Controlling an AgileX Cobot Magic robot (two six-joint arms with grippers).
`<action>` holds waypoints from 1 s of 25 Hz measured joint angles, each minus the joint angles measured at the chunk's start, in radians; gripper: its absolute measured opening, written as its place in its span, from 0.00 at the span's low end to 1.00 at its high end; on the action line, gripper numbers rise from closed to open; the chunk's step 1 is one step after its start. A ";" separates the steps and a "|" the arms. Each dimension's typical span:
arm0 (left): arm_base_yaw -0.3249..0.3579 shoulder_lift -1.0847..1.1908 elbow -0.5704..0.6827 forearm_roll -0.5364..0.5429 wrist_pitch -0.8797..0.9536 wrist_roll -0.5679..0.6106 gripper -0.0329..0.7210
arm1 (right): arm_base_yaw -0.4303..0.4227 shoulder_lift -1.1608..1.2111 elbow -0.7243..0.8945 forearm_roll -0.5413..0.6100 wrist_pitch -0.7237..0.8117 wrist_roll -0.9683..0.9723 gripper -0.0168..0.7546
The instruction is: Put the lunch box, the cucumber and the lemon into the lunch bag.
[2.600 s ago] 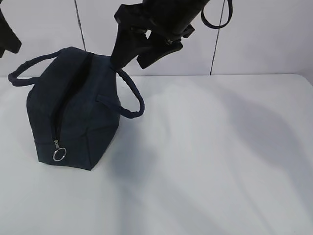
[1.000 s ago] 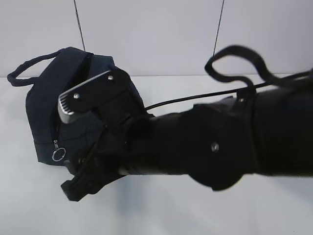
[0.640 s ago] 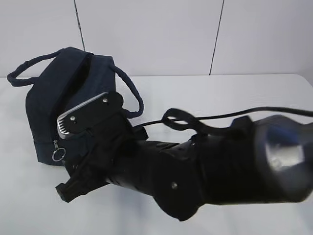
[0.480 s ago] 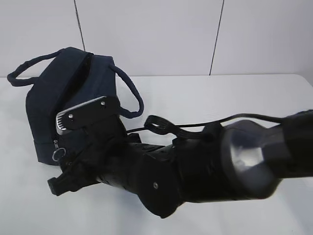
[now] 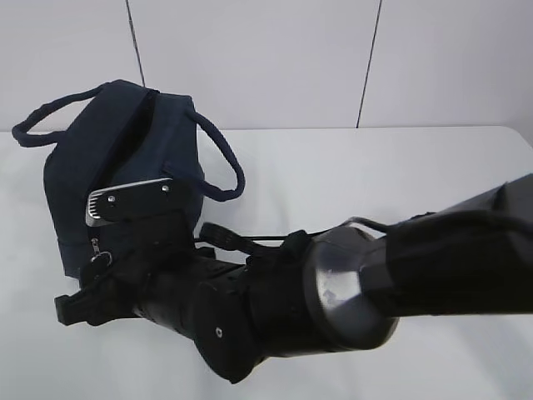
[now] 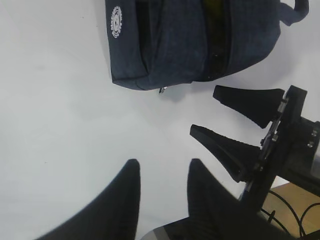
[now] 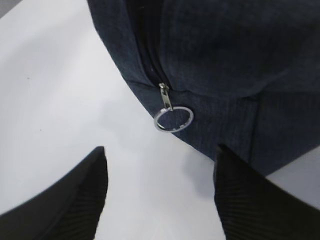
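Navy lunch bag [image 5: 125, 167] x1, ring pull [image 7: 173, 119] x1; both tools spread, empty: right tool [image 7: 160, 192], left tool [image 6: 162, 175]

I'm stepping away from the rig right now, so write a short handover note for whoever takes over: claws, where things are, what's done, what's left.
Right claw: open, empty, lined up on the silver ring pull at the low end of the zipper on the lunch bag; not touching it.
Left claw: open, empty, hanging over bare table beside the bag.
Lunch bag: stands at the table's left, handles loose. The zipper gap looks partly open, with something yellowish showing inside in the left wrist view.
Lunch box, cucumber and lemon: none on the table in any view; probably inside the bag, unconfirmed.
Left: likely grip the ring and close the zipper.
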 joint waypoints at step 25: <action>0.000 0.000 0.000 0.003 0.000 0.000 0.35 | 0.060 0.167 -0.103 -0.008 -0.202 0.006 0.64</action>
